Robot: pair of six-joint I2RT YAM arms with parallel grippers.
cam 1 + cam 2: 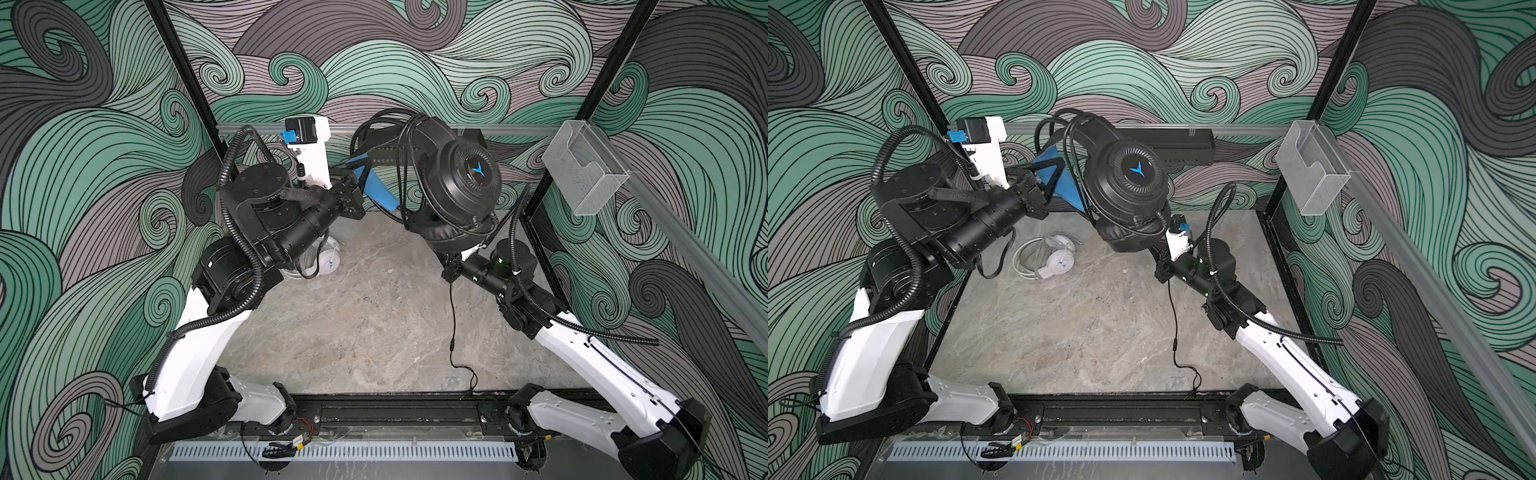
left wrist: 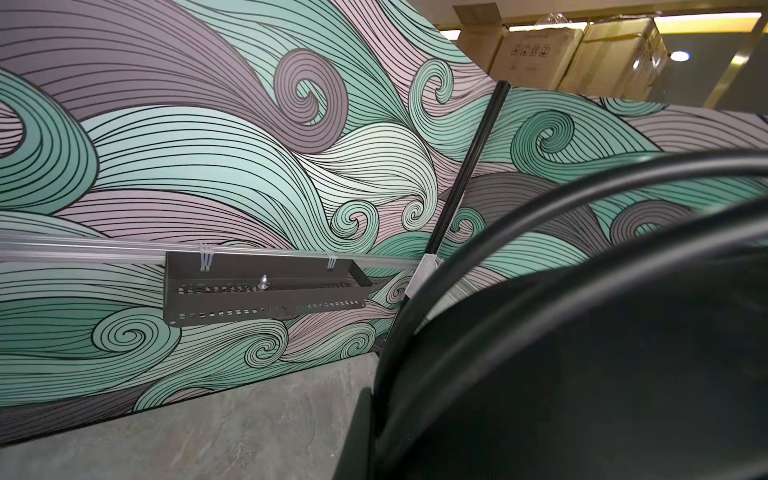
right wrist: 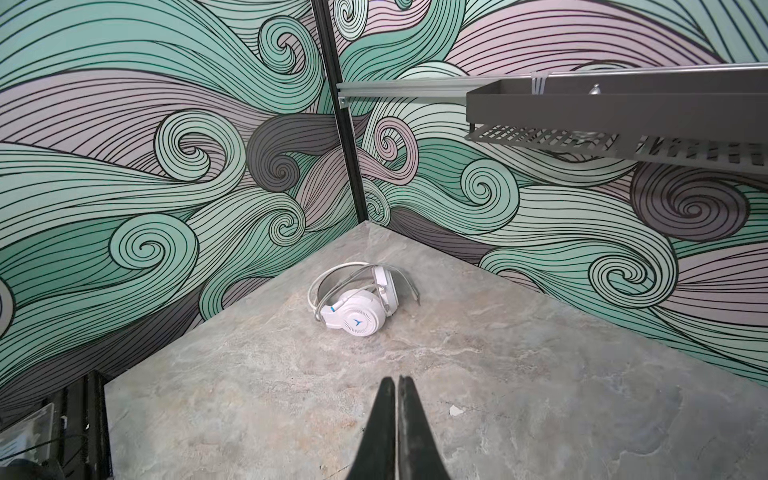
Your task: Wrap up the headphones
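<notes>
The left gripper (image 1: 390,203) was closed tight, its black fingers (image 1: 1059,176) reaching in among the band and cord turns of the black headset (image 1: 457,174), which it held high above the table (image 1: 353,324). The exact spot of the grip was hidden behind the cup and the cords, and the left wrist view showed only dark curves of that headset (image 2: 582,353) close up. In both top views the round outer cup faced upward, showing its blue mark, with the padded cup below it. Several turns of the black cable (image 1: 453,324) lay over the band. Just beneath the lower cup sat the right gripper (image 3: 395,386), its two dark jaws pressed together with only a thin seam between them. A free length of the cable dropped from right at this gripper (image 1: 1160,272) down to the front edge of the table, but I could not tell whether the jaws had it pinched, since the right wrist view showed no cord at the tips. Well apart from both grippers, the white headset (image 3: 357,320) lay on the table near the far left corner, its pale cable looped beside the band. In one top view the left arm (image 1: 291,232) covered most of it. On the back wall hung a dark perforated shelf (image 2: 266,291), and a clear bin (image 1: 586,170) sat on the rail of the right wall
</notes>
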